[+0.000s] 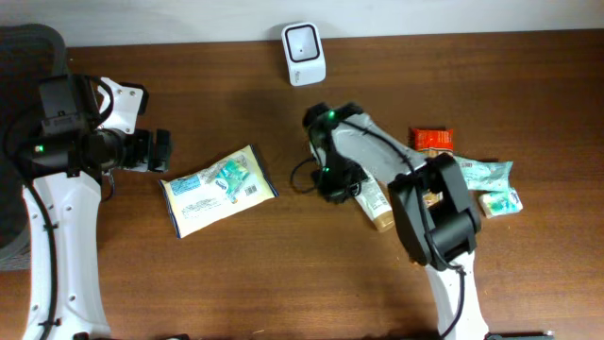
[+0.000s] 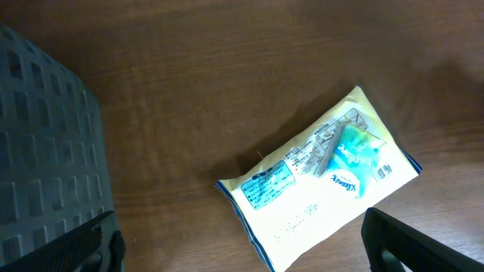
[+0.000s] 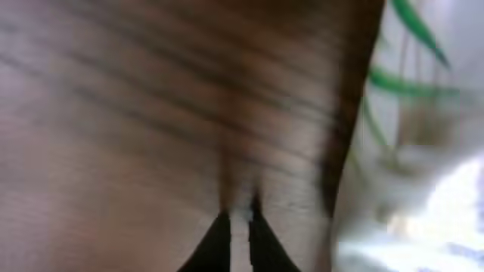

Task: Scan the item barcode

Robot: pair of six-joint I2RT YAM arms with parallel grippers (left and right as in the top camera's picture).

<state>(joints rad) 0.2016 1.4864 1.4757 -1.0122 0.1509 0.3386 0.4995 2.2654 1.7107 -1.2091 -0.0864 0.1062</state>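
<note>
Tissue pack (image 2: 321, 189) lies diagonally on wooden table (image 2: 189, 75); label upward.

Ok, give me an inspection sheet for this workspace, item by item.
Surface: brown wooden table.
Job's things: white scanner at the far edge; tissue pack lying flat; white tube with a tan cap partly under the right arm.
Clutter: red box and teal packs on the right.
Grippers: left pincer open, empty; right pincer shut, view blurred.
Cables: thin dark loop beside the right pincer.
Surroundings: dark plastic basket, pale wall.
</note>
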